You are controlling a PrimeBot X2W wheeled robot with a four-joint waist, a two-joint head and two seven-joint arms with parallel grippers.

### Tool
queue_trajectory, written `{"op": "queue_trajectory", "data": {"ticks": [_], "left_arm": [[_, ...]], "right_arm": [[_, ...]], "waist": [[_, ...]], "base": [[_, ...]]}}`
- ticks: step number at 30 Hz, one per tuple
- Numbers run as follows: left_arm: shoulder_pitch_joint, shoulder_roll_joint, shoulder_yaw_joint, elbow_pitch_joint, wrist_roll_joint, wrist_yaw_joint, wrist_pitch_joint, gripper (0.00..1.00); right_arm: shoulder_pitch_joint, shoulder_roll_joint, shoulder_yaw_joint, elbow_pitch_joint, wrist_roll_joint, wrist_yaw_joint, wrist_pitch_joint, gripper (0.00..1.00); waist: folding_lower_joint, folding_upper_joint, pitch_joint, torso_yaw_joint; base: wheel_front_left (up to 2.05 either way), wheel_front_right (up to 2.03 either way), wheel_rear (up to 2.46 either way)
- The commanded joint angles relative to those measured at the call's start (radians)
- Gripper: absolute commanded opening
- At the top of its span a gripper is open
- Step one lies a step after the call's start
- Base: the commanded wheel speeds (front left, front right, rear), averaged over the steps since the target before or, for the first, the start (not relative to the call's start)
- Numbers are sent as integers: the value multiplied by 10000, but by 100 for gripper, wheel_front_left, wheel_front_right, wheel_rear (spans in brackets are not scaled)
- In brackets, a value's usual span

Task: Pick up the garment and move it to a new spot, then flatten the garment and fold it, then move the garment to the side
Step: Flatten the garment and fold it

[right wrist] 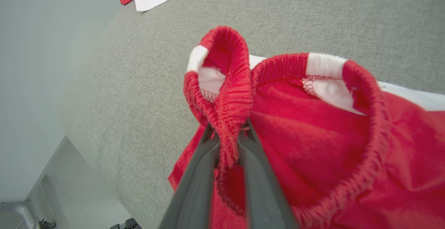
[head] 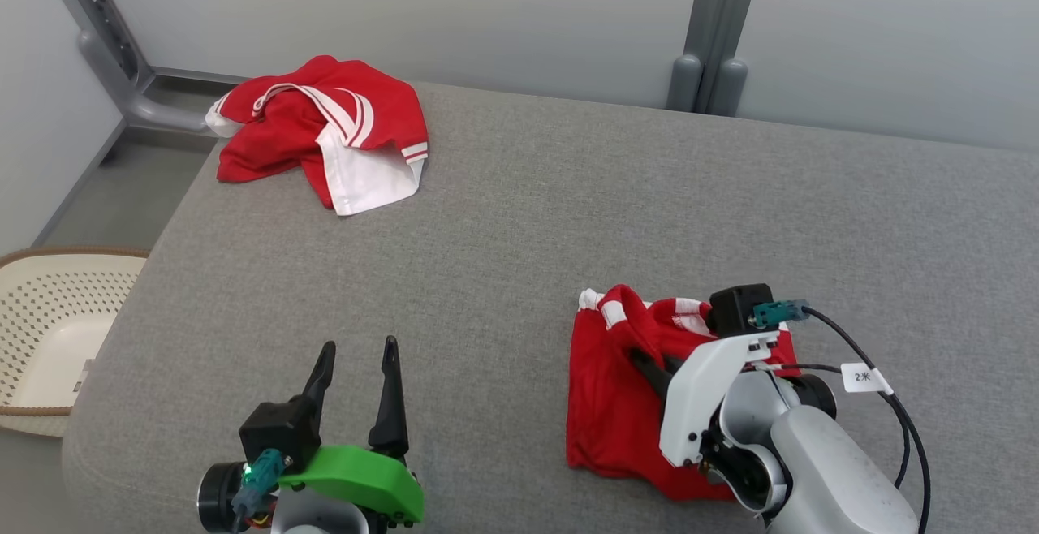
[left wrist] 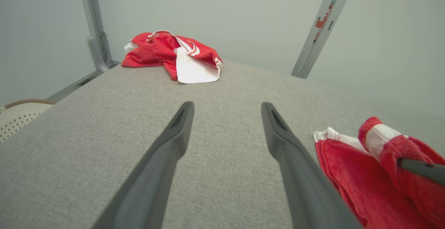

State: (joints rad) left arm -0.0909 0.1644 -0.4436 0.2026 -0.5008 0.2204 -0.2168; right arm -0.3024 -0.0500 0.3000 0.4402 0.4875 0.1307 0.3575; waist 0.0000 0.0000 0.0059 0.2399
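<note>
The garment [head: 609, 404] is a pair of red shorts with white side stripes, bunched on the grey table at the near right. My right gripper [right wrist: 227, 131] is shut on its elastic waistband [right wrist: 226, 93], which bulges up between the fingers. From the head the same gripper [head: 649, 368] is half buried in the cloth. My left gripper [head: 357, 355] stands open over bare table at the near left, nothing between its fingers [left wrist: 174, 142]. The garment's edge [left wrist: 351, 173] lies just right of it in the left wrist view.
A second red and white garment [head: 325, 132] lies crumpled at the table's far left corner. A cream perforated basket [head: 49, 331] stands on the floor beyond the table's [head: 568, 209] left edge. Grey frame posts [head: 706, 55] rise behind the table.
</note>
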Motion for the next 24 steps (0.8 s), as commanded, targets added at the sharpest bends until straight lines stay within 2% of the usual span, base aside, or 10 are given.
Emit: {"op": "queue_trajectory", "data": {"ticks": [1,2,3,4,5,10,16,24], "left_arm": [[-150,-33,20,46,-74,-27,-76,100],[-163,-45,23,66,-86,-20,-83,100],[-176,-50,24,77,-91,-18,-76,100],[-191,-55,20,93,-94,-24,-90,100],[-201,-57,15,104,-84,-30,-98,100],[-205,-46,7,169,-117,-44,-134,100],[-190,3,8,155,-146,-1,-156,100],[-69,121,18,47,-176,78,-104,100]], "right_arm": [[-214,-20,120,205,77,0,-157,0],[-325,-19,222,411,151,0,-278,0],[-409,-19,275,575,161,0,-390,5],[-520,-19,358,775,154,0,-528,45],[-604,-18,460,914,125,0,-645,100],[-898,-17,1151,1190,464,0,-1217,100],[-998,-21,1694,703,569,0,-1864,100],[-729,-24,684,209,-193,0,-2564,100]], "waist": [[0,0,34,21],[0,0,44,17],[0,0,49,9],[0,0,52,-4],[0,0,53,-16],[0,0,-30,-179],[0,0,-148,-554],[0,0,-228,-1122]], "base": [[0,0,0],[0,0,0],[0,0,0],[0,0,0],[0,0,0],[0,0,0],[0,0,0],[0,0,0]]}}
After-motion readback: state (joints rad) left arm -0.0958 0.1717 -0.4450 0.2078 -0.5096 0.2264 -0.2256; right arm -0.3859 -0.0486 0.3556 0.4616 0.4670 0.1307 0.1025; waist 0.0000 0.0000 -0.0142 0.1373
